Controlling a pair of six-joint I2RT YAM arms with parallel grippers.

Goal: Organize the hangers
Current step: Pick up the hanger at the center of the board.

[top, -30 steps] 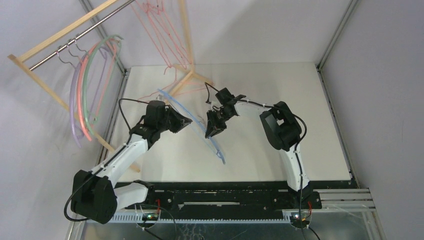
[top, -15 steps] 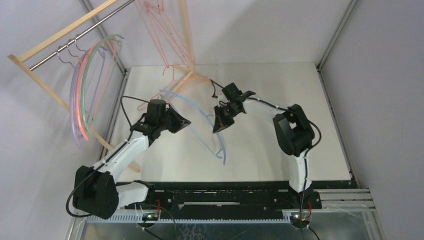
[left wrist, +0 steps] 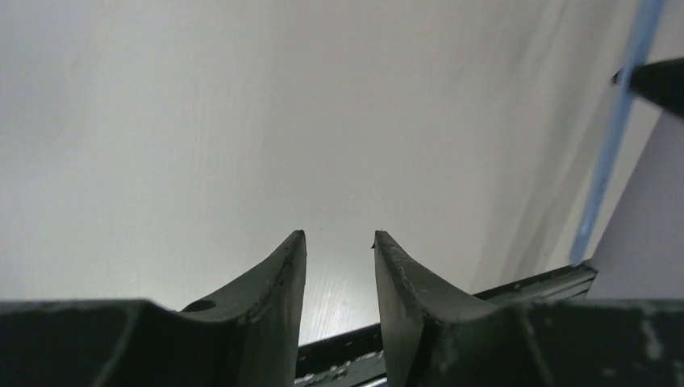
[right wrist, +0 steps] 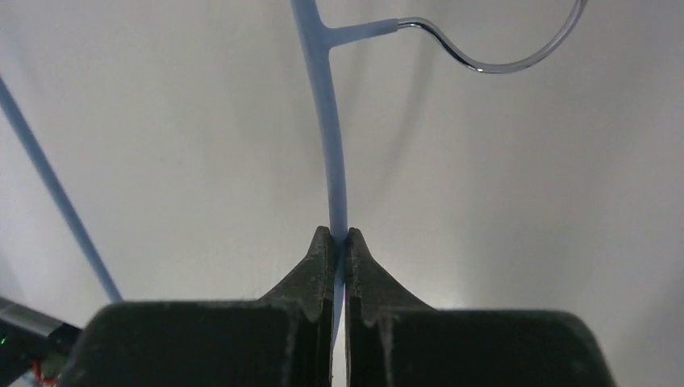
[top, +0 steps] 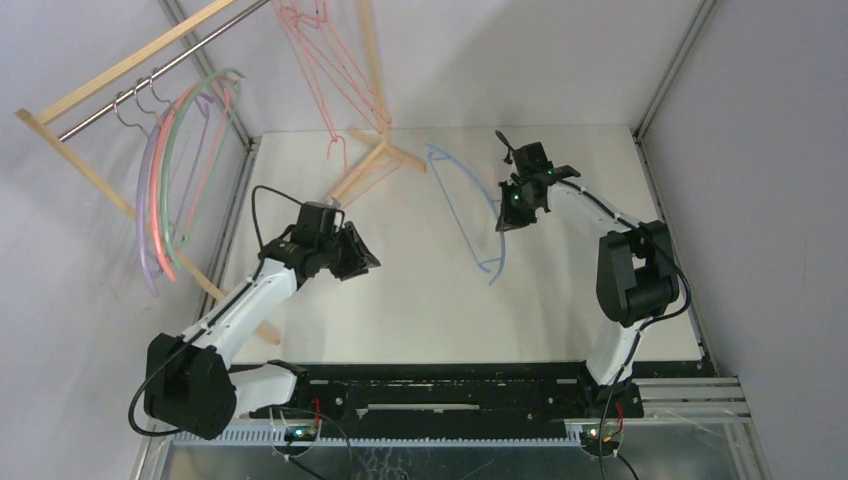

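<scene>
Item: blue hanger (right wrist: 336,161), plastic with a metal hook, held up off the table (top: 560,320), upper centre-right of the overhead view.
Right gripper (right wrist: 339,238): jaws pinched tight on the blue hanger's shoulder, just below the neck.
Left gripper (left wrist: 338,235): jaws partly apart with nothing between them, centre-left of the overhead view, well apart from the hanger.
Step in hand (judged): carrying the blue hanger up and to the right, away from the wooden rack (top: 120,62), upper left.
Handling advice: hold the pinch firm. Turn the hook toward the rod, raise it above the rod, then lower until it catches beside the thick hangers (top: 170,190). Steer the long trailing arm away from the rack's foot and the pink wire hangers (top: 325,70).
Count, blue hangers: one.
Count, thick hangers on the rod: lilac, green and pink, with three hooks plain; exact number uncertain.
Count, pink wire hangers: several overlapping at top centre; number cannot be told.
Count, racks: one.
Count, grippers: two.
</scene>
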